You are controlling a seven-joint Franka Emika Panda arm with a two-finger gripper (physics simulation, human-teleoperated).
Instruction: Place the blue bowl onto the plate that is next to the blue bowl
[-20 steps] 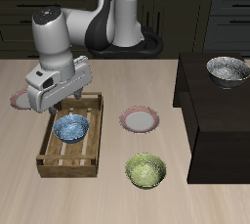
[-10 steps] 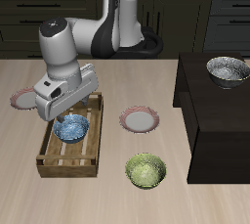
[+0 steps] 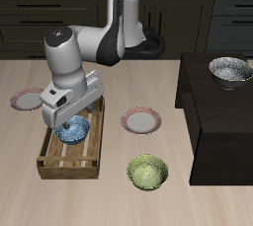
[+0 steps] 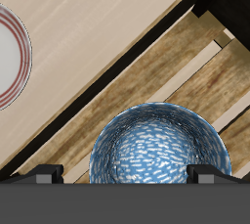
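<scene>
The blue bowl point(image 3: 75, 130) sits upright inside a wooden crate point(image 3: 69, 161), near the middle of its length. In the wrist view the bowl point(image 4: 159, 146) is right below the hand, with its mottled inside showing. My gripper point(image 3: 67, 120) hangs open and empty just above the bowl's rim; its two fingertips point(image 4: 44, 177) are spread wide. Two look-alike pink-rimmed plates flank the crate: one point(image 3: 141, 121) on the side toward the black cabinet, the other point(image 3: 25, 100) on the opposite side and farther back. One plate point(image 4: 8, 58) shows past the crate wall in the wrist view.
A yellow-green bowl point(image 3: 147, 172) stands near the table's front edge. A grey-silver patterned bowl point(image 3: 230, 70) rests on a tall black cabinet point(image 3: 212, 121) at the table's side. The crate walls surround the blue bowl.
The hand has moved down and over toward the blue bowl, from beside the crate's back corner to just above the bowl. The bowl and plates have not moved.
</scene>
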